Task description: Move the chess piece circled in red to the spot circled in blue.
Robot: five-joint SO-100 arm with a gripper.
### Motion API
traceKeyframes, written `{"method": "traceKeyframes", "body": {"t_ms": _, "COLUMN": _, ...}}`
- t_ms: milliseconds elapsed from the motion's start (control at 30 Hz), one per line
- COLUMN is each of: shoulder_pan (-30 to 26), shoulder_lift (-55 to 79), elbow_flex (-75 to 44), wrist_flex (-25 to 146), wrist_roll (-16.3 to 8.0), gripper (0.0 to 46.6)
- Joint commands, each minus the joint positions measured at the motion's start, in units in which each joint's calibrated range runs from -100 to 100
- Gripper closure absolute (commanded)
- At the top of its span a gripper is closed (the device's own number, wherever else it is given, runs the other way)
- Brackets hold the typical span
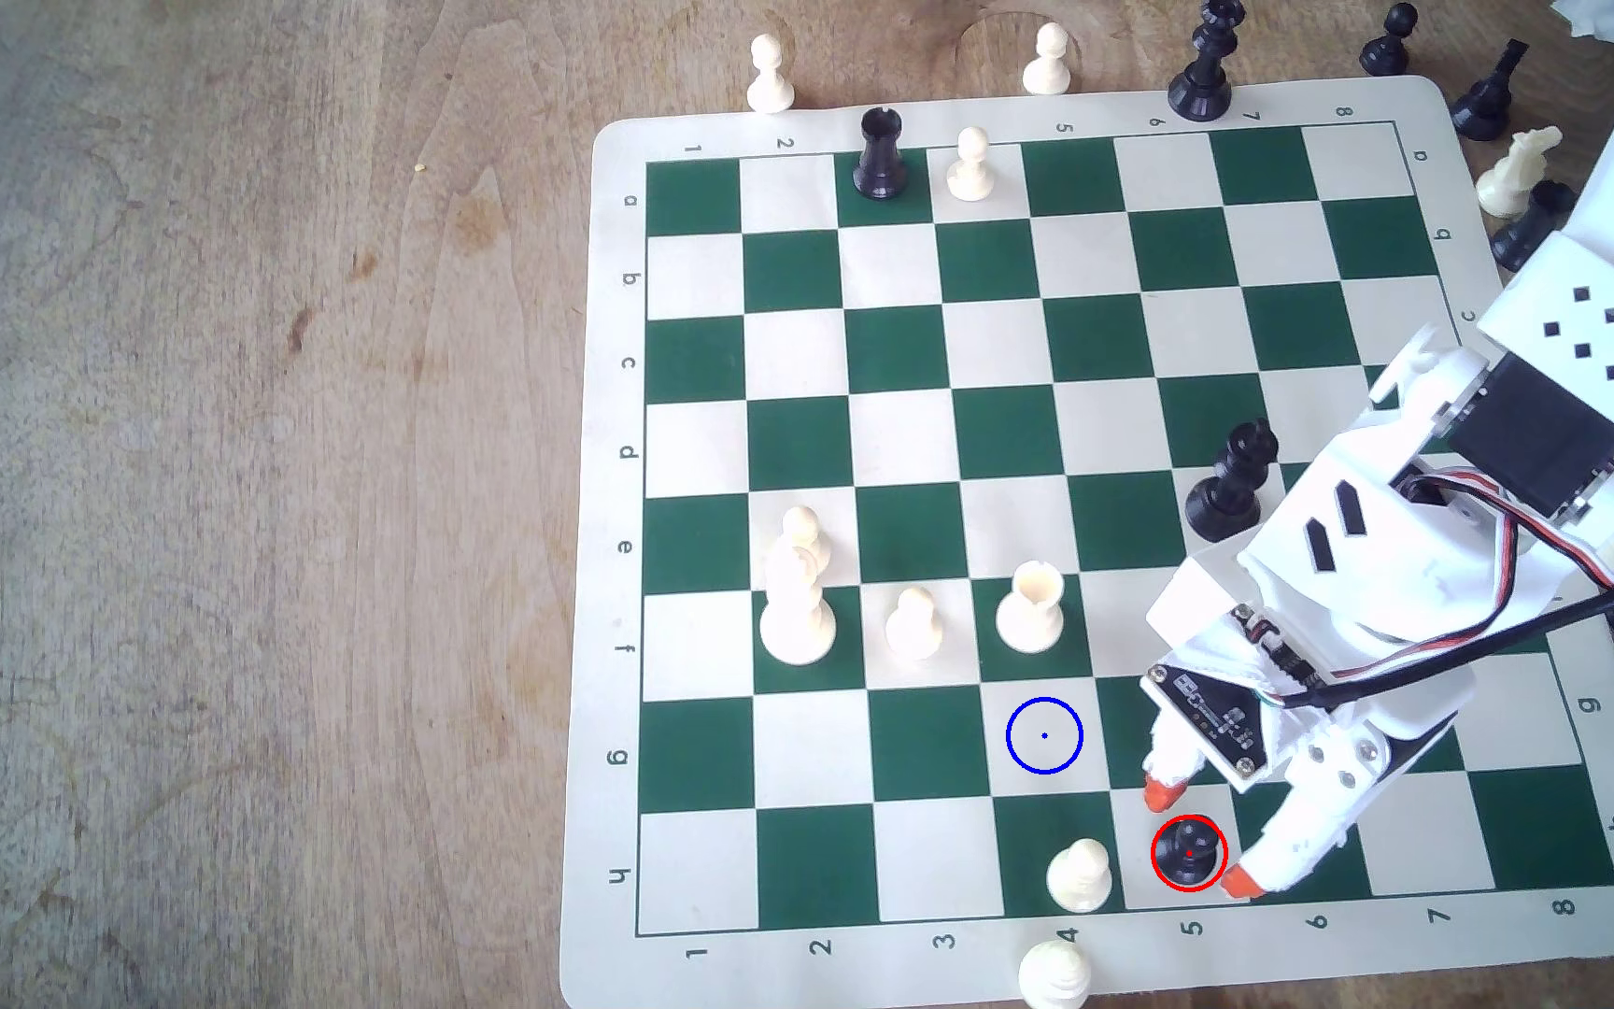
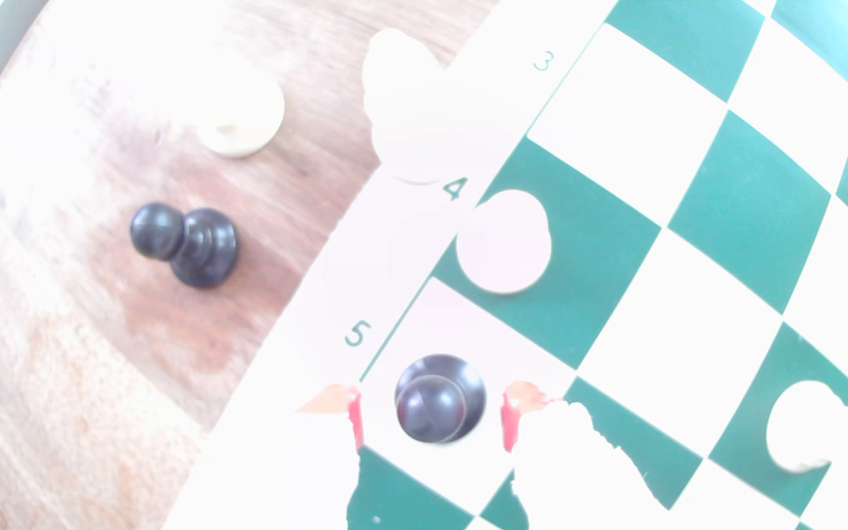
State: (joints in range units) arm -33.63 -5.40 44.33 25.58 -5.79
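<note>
A: Looking at the gripper point(image 1: 1201, 839) first: its jaws stand apart, one orange-tipped finger on each side of the black pawn point(image 1: 1189, 852), and neither pad touches it yet. The wrist view shows the same, with the pawn point(image 2: 440, 398) sitting between the two red pads and a clear gap on both sides.

B: So the pawn is where, exactly?

A: Upright on a cream square at the board edge, inside the red ring, right between the fingertips. The blue-ringed spot point(image 1: 1044, 735) is near the gripper, one square diagonally away, and it is free.

B: What could go wrong from here?

A: I think three things. The ball head is glossy and round, so if the pads close too high, the pawn may slip out or tilt. A white pawn point(image 1: 1080, 875) stands just beside the black one, on the next green square; a wide finger or a low carry could knock it. Also, the white rook point(image 1: 1030, 606) stands close beyond the blue spot, so overshooting would hit it.

B: Any writing to read?

A: Only the board point(image 1: 619, 466) labels. Near the gripper the edge numbers 4, 5 and 6 are readable, and the wrist view gives 3, 4 and 5. Letters a to h run along the sides. I see no brand name.
</note>
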Motion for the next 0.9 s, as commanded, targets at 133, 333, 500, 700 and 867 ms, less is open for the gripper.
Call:
{"method": "traceKeyframes", "body": {"t_ms": 133, "shoulder_pan": 0.3, "shoulder_lift": -1.6, "elbow_flex": -3.9, "wrist_flex": -1.1, "wrist_roll": 0.0, "gripper": 34.2}}
{"method": "traceKeyframes", "body": {"t_ms": 333, "shoulder_pan": 1.1, "shoulder_lift": -2.7, "elbow_flex": -4.0, "wrist_flex": -0.4, "wrist_roll": 0.0, "gripper": 35.4}}
{"method": "traceKeyframes", "body": {"t_ms": 500, "shoulder_pan": 0.7, "shoulder_lift": -2.7, "elbow_flex": -4.0, "wrist_flex": -0.5, "wrist_roll": -0.5, "gripper": 46.4}}
{"method": "traceKeyframes", "body": {"t_ms": 700, "shoulder_pan": 0.6, "shoulder_lift": -3.1, "elbow_flex": -4.0, "wrist_flex": -0.5, "wrist_roll": -0.4, "gripper": 46.4}}
{"method": "traceKeyframes", "body": {"t_ms": 867, "shoulder_pan": -1.7, "shoulder_lift": -8.4, "elbow_flex": -5.4, "wrist_flex": 3.8, "wrist_roll": -1.7, "gripper": 46.4}}
